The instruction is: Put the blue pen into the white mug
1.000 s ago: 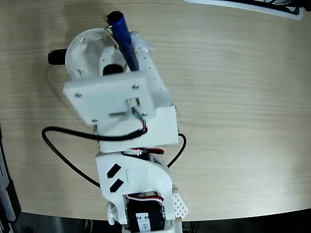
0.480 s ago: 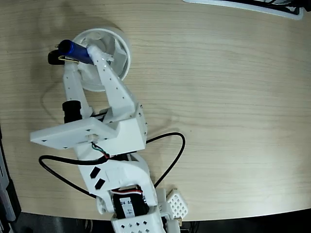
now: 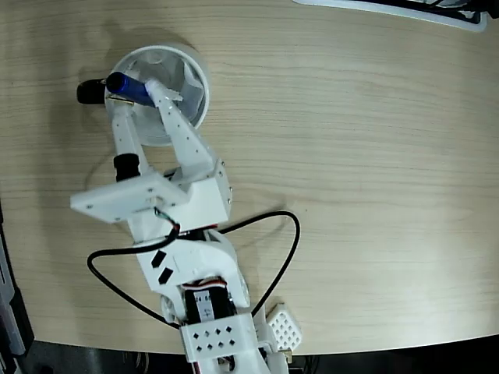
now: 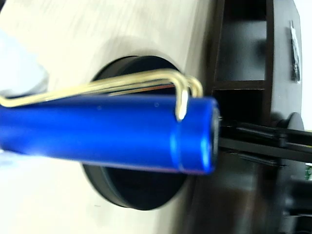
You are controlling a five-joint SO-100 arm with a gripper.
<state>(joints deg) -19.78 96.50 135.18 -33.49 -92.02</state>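
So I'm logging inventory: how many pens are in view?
1. The blue pen is held in the hand over the white mug's left rim, by its black handle. None others visible.

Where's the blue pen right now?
In the fixed view, upper left: the blue pen is held in the jaws over the white mug's left rim, its cap end toward the black handle.

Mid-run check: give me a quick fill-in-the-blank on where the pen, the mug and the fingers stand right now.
1. The gripper is shut on the ____ pen.
2. In the fixed view, the pen is held over the white ____.
3. The mug's handle is coloured ____.
4. In the wrist view, a wire ____ runs along the pen's cap.

Missing words: blue; mug; black; clip
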